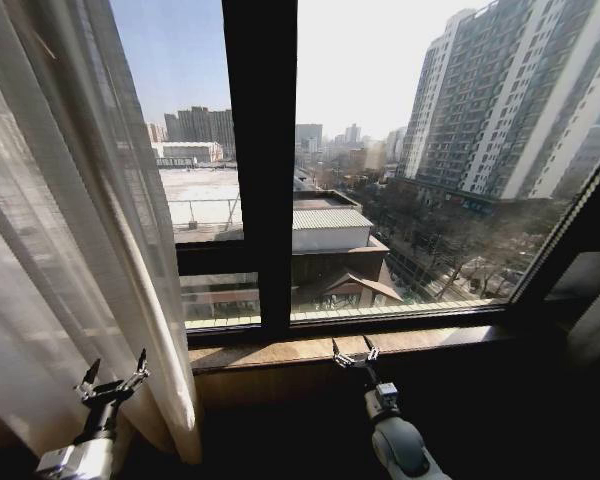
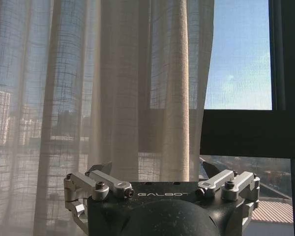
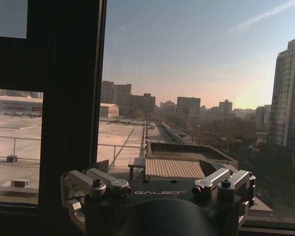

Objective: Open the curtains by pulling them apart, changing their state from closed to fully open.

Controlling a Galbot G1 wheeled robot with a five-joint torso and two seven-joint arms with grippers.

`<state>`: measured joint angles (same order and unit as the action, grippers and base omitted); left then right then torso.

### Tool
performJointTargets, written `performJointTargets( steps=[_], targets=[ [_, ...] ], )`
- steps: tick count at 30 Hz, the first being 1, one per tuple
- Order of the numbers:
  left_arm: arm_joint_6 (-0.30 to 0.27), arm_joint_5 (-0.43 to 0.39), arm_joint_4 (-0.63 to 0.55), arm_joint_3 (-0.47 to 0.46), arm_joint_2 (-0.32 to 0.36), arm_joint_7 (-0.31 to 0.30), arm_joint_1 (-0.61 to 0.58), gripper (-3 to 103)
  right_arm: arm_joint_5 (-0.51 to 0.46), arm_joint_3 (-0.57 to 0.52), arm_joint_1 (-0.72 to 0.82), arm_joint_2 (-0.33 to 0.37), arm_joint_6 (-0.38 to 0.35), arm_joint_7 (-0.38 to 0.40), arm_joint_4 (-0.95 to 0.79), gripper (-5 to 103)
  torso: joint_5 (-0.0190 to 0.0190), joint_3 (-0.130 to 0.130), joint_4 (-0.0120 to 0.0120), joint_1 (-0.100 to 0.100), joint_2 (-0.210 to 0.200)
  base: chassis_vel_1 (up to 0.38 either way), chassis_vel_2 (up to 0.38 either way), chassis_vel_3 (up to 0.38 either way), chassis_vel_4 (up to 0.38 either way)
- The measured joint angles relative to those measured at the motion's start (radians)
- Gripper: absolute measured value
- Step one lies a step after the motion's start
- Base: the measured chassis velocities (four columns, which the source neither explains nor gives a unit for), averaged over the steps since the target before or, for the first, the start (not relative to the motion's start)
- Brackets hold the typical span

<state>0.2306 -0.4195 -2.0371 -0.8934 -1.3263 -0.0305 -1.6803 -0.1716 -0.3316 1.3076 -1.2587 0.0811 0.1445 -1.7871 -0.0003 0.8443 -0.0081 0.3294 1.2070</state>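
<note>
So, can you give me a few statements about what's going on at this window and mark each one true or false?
1. The sheer white curtain hangs bunched at the left of the window. True.
2. The left claw is clamped on the curtain. False: it is open, in front of the fabric, gripping nothing.
3. The right claw is open near the window sill. True.
4. The curtain covers the whole window. False: most of the glass is bare, with city buildings in view.
5. The right claw holds a curtain. False: it holds nothing.
</note>
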Motion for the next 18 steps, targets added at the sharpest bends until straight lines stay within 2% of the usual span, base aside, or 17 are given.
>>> performJointTargets(
  steps=[18],
  targets=[
    [-0.001, 0.000, 0.000, 0.001, 0.000, 0.000, 0.001, 100, 0.000, 0.000, 0.000, 0.000, 0.000, 0.000, 0.000, 100, 0.0000, 0.000, 0.0001, 0.000, 0.000, 0.000, 0.000, 0.000, 0.000]
  ],
)
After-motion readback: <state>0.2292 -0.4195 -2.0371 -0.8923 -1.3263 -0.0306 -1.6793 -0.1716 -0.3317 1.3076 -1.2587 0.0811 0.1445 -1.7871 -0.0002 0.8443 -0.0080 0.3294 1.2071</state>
